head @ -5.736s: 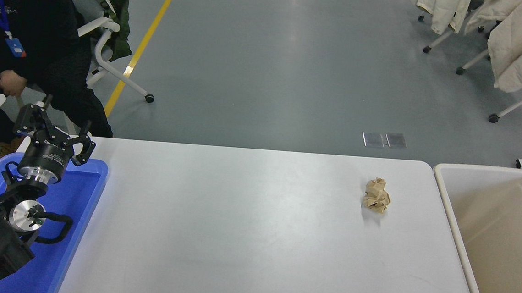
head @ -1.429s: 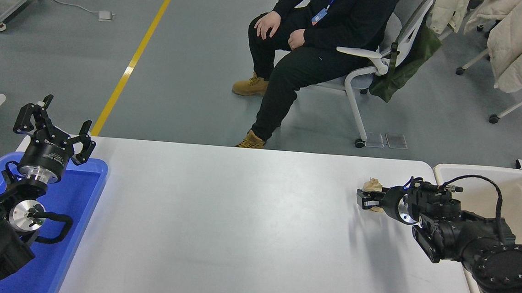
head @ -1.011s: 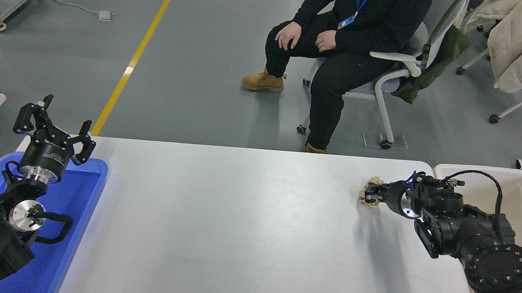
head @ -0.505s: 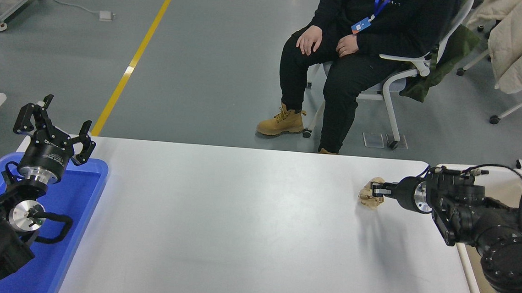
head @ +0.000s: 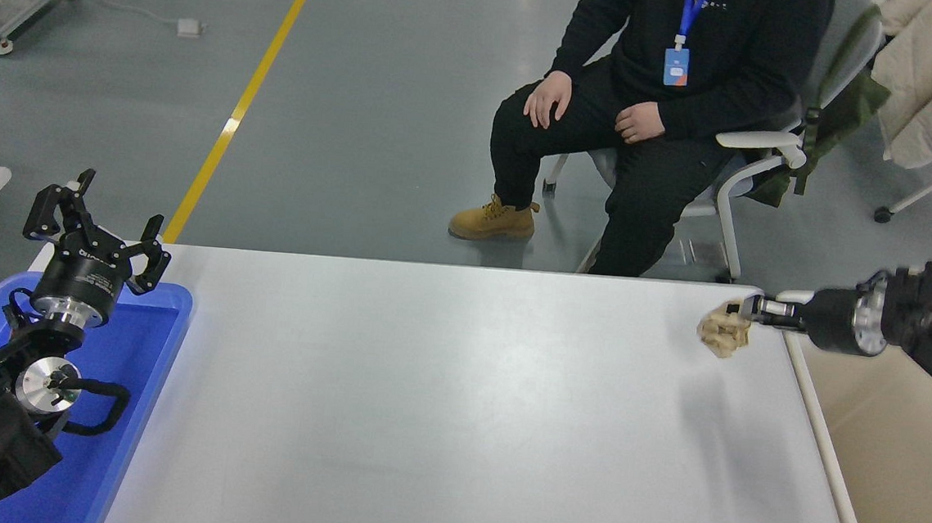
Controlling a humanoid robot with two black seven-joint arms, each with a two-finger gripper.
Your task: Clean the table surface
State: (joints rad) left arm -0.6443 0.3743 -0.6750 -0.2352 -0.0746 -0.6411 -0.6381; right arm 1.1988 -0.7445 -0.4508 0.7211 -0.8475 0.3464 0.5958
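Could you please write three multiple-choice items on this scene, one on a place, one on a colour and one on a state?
1. Where is the crumpled paper ball?
A. In the blue tray
B. Held near the table's far right corner, beside the bin
C. At the table's middle

2. What colour is the tray under the parked left arm?
A. Blue
B. Red
C. Green

3. How does the right gripper stand?
A. Wide open above the bin
B. Out of view
C. Shut on the paper ball

Answers:
1 B: the ball hangs at the gripper's tip next to the cream bin, its shadow lying apart from it on the table surface.
2 A: the tray's rim and floor are bright blue.
3 C: the fingertips pinch the ball's right side; the left gripper is open.
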